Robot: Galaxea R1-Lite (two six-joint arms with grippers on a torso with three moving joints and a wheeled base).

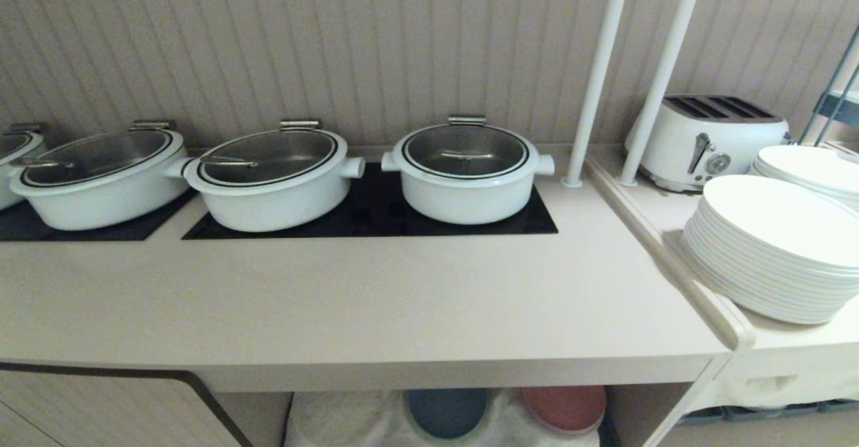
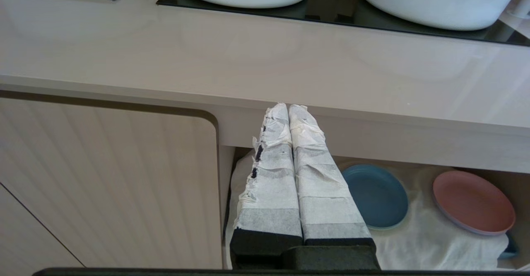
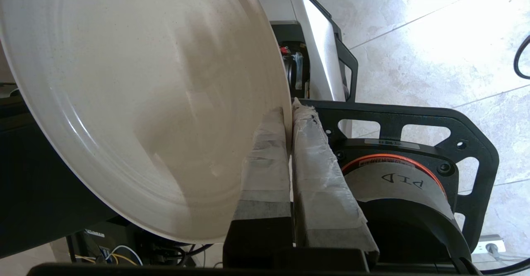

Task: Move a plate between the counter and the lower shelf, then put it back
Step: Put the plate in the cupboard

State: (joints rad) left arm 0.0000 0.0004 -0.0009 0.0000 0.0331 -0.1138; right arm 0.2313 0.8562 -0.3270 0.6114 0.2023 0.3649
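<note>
In the right wrist view the cream-beige plate (image 3: 136, 98) fills most of the picture, nearly flat, face up. My right gripper (image 3: 289, 112) is shut on the plate's rim, held over the robot's own base and the tiled floor. Neither arm shows in the head view. The counter (image 1: 349, 292) stretches across that view, and the lower shelf (image 1: 349, 420) with its white cloth shows beneath the front edge. My left gripper (image 2: 288, 107) is shut and empty, parked in front of the counter's edge (image 2: 372, 135), above the lower shelf (image 2: 422, 243).
Four white pots (image 1: 466, 168) stand on black panels at the back of the counter. A blue plate (image 2: 374, 195) and a pink plate (image 2: 472, 201) lie on the shelf cloth. Stacked white plates (image 1: 772, 252), a toaster (image 1: 708, 135) and two white poles (image 1: 597, 71) are at the right.
</note>
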